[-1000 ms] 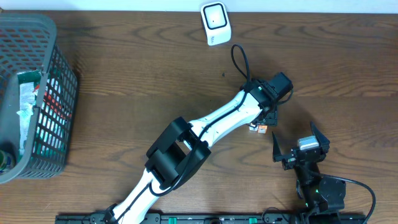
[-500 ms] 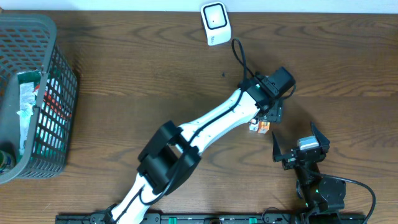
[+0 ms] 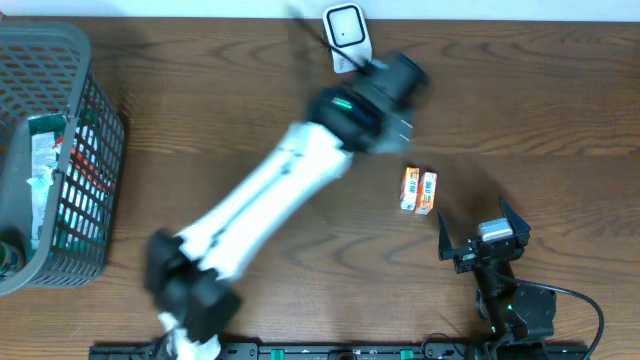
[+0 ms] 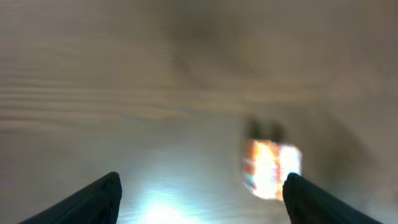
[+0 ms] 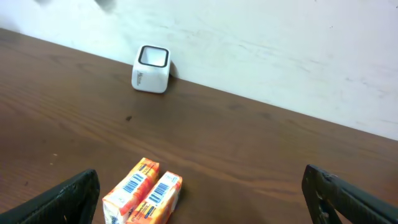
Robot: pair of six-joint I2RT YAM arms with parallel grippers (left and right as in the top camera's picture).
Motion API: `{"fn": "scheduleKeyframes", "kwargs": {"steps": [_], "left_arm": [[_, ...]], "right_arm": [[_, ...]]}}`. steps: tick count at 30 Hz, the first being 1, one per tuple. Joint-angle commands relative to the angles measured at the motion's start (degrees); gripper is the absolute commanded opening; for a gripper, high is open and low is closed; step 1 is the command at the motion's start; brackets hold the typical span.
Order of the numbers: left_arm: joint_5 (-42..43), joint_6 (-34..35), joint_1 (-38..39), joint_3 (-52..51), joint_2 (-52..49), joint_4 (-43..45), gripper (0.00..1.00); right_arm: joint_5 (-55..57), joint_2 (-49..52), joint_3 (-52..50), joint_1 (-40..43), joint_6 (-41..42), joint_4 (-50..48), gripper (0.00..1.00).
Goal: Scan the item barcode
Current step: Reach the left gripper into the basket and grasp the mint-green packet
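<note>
The item, a pair of orange cartons [image 3: 418, 191] with barcodes facing up, lies flat on the wooden table with nothing touching it. The white cube scanner [image 3: 346, 37] stands at the table's far edge. My left gripper [image 3: 405, 72] is a blur just in front of the scanner, well above-left of the cartons. In the left wrist view it [image 4: 202, 200] stands open and empty, with the cartons [image 4: 272, 168] a bright smear ahead of its right finger. My right gripper [image 5: 205, 200] is open and empty, the cartons [image 5: 143, 194] just ahead to its left and the scanner [image 5: 151, 68] beyond.
A grey wire basket [image 3: 95, 190] holding packaged goods stands at the table's left end. The right arm's base [image 3: 520, 310] sits at the near right edge. A pale wall backs the table behind the scanner.
My left arm has let go of the cartons and swung quickly up and left toward the scanner. The cartons stay on the table. The right arm has not moved.
</note>
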State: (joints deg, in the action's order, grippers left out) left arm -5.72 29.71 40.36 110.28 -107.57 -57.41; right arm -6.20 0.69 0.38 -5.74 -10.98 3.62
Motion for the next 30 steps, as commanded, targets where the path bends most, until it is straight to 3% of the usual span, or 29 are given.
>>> {"fn": "scheduleKeyframes", "kwargs": {"steps": [1, 9, 16, 20, 30], "left_arm": [[-5.42, -3.06, -9.46, 0.20, 11.06, -3.04, 0.83], [-5.49, -3.13, -39.39, 0.20, 28.11, -8.02, 0.83], [-5.51, -3.10, -61.00, 0.20, 31.30, -9.70, 0.83], [-5.49, -2.91, -69.44, 0.17, 27.45, -10.34, 0.83], [-5.27, -3.21, -76.28, 0.17, 12.00, -15.56, 0.84]], "right_arm": [[0.11, -0.28, -0.07, -0.42, 0.20, 0.22, 0.99], [0.11, -0.28, -0.07, -0.42, 0.22, 0.22, 0.99], [0.11, -0.28, -0.07, -0.42, 0.20, 0.22, 0.99], [0.11, -0.28, -0.07, -0.42, 0.20, 0.24, 0.99], [0.11, -0.28, -0.07, -0.42, 0.20, 0.22, 0.99]]}}
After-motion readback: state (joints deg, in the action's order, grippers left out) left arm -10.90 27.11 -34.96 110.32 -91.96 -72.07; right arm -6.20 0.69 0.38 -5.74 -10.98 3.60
